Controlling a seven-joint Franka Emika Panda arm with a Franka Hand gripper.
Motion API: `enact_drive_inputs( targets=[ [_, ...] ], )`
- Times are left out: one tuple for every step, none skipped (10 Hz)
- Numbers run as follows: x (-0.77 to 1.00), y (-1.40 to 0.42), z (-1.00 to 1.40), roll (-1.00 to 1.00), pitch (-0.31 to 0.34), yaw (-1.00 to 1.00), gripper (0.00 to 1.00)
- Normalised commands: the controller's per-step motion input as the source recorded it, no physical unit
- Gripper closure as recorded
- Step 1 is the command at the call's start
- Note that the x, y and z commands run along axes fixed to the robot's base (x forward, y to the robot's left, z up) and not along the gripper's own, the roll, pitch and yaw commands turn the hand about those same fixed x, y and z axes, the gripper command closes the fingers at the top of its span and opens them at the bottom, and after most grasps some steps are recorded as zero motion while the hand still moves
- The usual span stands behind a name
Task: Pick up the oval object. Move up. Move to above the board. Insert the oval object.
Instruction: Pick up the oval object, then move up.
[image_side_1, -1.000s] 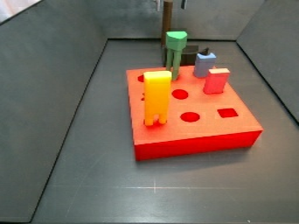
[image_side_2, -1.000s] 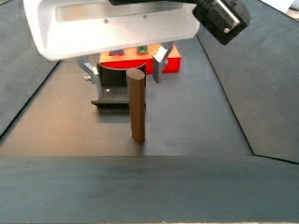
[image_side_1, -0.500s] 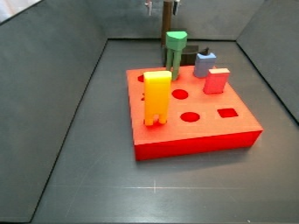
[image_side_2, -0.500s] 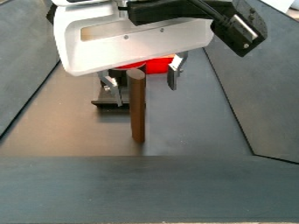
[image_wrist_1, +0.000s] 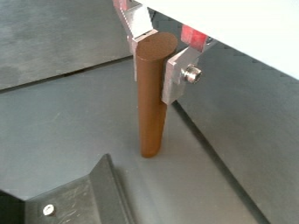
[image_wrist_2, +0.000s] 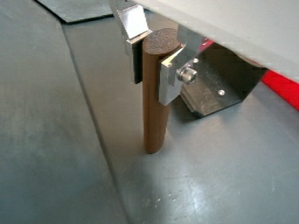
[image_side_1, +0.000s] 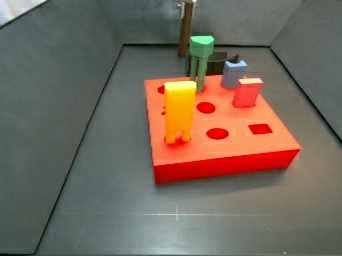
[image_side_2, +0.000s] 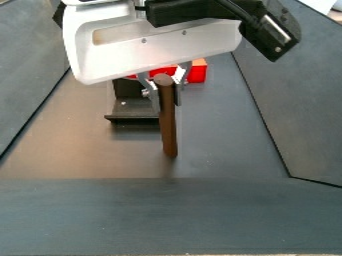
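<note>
I see one oval object (image_wrist_1: 151, 96), a tall dark-brown peg standing upright on the grey tabletop (image_wrist_1: 70, 122), its rounded top sitting between the two silver fingers (image_wrist_1: 179, 72) of my end effector (image_wrist_1: 156, 54). In both wrist views the plates press against the peg's upper sides, so the end effector is closed down to the peg's width and has hold of it near the top. The peg's foot appears to rest on the tabletop directly below the end effector; I see it again in a side view (image_side_2: 167, 118), hanging straight down from the white wrist housing (image_side_2: 147, 40).

Just beside the end effector, in a wrist view, stands the single fixture (image_wrist_2: 222, 80), a dark bracket, close to the peg but apart from it; its base plate also shows in a side view (image_side_2: 128, 108).

Well away from the end effector lies one board (image_side_1: 221, 140), a thick red block. On it I count four pegs standing: a yellow-orange one (image_side_1: 178, 113), a green one (image_side_1: 201, 52), a blue-grey one (image_side_1: 235, 72) and a pink-red one (image_side_1: 247, 91). I count four open holes in its top face: three round and one square. In that side view the oval object (image_side_1: 186, 28) shows beyond the board's far edge.
</note>
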Motion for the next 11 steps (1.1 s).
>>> enact_drive_inputs(
  targets=[
    [0.00,0.00,0.00,0.00,0.000,0.00,1.00],
    [0.00,0.00,0.00,0.00,0.000,0.00,1.00],
    [0.00,0.00,0.00,0.00,0.000,0.00,1.00],
    [0.00,0.00,0.00,0.00,0.000,0.00,1.00],
    [0.00,0.00,0.00,0.00,0.000,0.00,1.00],
    [0.00,0.00,0.00,0.00,0.000,0.00,1.00],
    [0.00,0.00,0.00,0.00,0.000,0.00,1.00],
    [0.00,0.00,0.83,0.00,0.000,0.00,1.00],
    [0.00,-0.01,0.83,0.00,0.003,0.00,1.00],
    [-0.03,-0.02,0.68,0.01,0.046,0.00,1.00],
    [-0.03,-0.02,0.52,0.03,0.062,-0.01,1.00]
  ],
)
